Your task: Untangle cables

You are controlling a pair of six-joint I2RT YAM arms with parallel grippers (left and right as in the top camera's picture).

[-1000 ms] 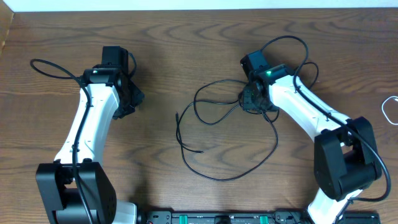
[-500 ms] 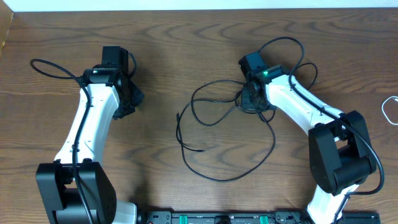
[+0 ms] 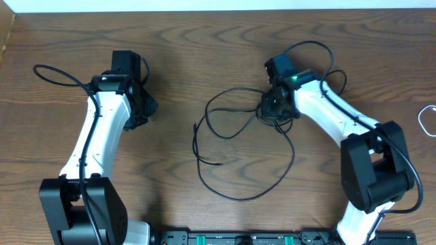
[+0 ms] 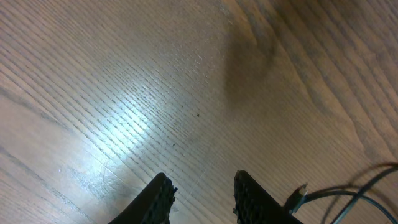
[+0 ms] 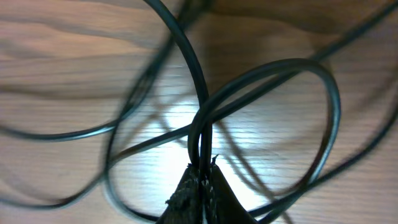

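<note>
Early stage by my read. The black cables [image 3: 230,136] lie mid-surface [image 3: 204,41] as overlapping loops with several crossings, and nothing is separated yet. My right fingers [image 5: 217,200] are clamped on two strands at the tangle's upper right, where a loop crosses itself. My left fingers [image 4: 160,196] are part open and empty, over bare wood well left of the pile. The white cable [image 3: 424,120] sits alone at the far right edge. The cord is thin and floppy, so I expect the loops to drag along.
</note>
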